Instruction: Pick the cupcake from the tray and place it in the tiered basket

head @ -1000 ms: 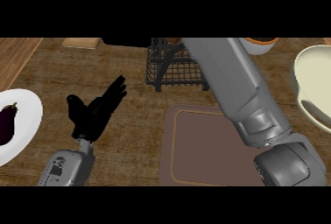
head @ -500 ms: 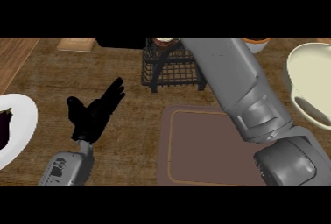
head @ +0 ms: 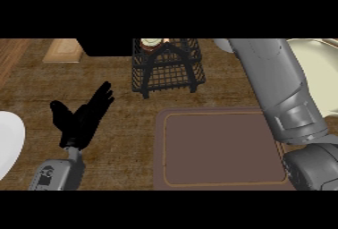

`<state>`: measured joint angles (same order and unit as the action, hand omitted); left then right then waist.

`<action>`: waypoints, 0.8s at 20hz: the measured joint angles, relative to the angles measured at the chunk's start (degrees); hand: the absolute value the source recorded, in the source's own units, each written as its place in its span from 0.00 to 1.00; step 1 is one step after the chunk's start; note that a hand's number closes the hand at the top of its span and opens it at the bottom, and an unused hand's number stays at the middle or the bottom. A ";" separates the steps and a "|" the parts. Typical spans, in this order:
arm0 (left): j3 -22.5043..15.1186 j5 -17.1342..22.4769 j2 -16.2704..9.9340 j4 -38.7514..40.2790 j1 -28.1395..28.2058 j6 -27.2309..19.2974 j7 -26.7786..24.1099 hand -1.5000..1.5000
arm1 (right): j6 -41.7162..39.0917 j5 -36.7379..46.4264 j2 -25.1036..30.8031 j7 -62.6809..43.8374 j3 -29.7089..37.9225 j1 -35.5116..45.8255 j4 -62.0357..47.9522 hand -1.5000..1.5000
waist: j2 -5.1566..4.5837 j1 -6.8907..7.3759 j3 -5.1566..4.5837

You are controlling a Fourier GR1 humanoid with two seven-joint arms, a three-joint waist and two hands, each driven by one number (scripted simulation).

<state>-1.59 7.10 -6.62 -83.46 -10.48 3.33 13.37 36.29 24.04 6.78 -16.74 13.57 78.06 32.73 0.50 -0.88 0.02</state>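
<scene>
- The left forearm [head: 58, 172] enters from the lower left edge of the head view, over the brown counter [head: 125, 147].
- The left robot hand [head: 80, 117] stands above it, fingers straight and held close together, pointing up and to the right, thumb set apart to the left; it holds nothing and touches nothing that can be seen.
- A white plate [head: 8, 141] shows partly at the left edge, just beside that hand's wrist.
- The tray [head: 221, 150], a brown rectangle with a thin lighter line inside its rim, lies at lower centre; its visible surface carries nothing.
- The right arm [head: 280, 94], grey and bulky, runs from the lower right corner up past the tray's right side to the top edge; the right robot hand is out of view, so its state cannot be told.
- A pale rounded object [head: 323, 76] lies at the right edge, partly behind that arm.
- The basket [head: 166, 71], black wire, stands beyond the tray at upper centre.
- The cupcake [head: 151, 43], pale and round, shows in the basket's top, near the view's upper limit.
- A light wooden board [head: 64, 50] lies at upper left.
</scene>
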 measured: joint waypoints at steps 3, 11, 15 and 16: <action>0.41 0.01 -0.32 -1.00 1.31 -0.30 0.34 0.50 | -6.91 -1.40 2.62 -0.75 -1.11 -5.26 5.97 0.00 | 0.48 -1.16 0.02; 1.62 0.47 -0.83 -2.01 4.29 -0.40 -0.39 0.50 | -27.07 -8.34 12.69 -3.78 -1.44 -19.97 24.90 0.00 | 1.26 -3.64 0.04; 1.59 0.20 -0.78 -2.59 3.78 -0.86 0.25 0.50 | -35.01 -13.50 18.24 -6.70 1.08 -28.66 36.42 0.00 | 1.10 -3.88 0.02; 1.65 0.14 -0.86 -2.55 4.08 -0.81 0.05 0.50 | -36.87 -15.01 19.88 -7.55 2.16 -30.58 39.42 0.00 | 1.06 -3.91 0.03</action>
<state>0.06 7.24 -7.48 -86.01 -6.39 2.52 13.41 -0.57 9.03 26.67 -24.29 15.73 47.48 72.14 1.57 -4.80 0.04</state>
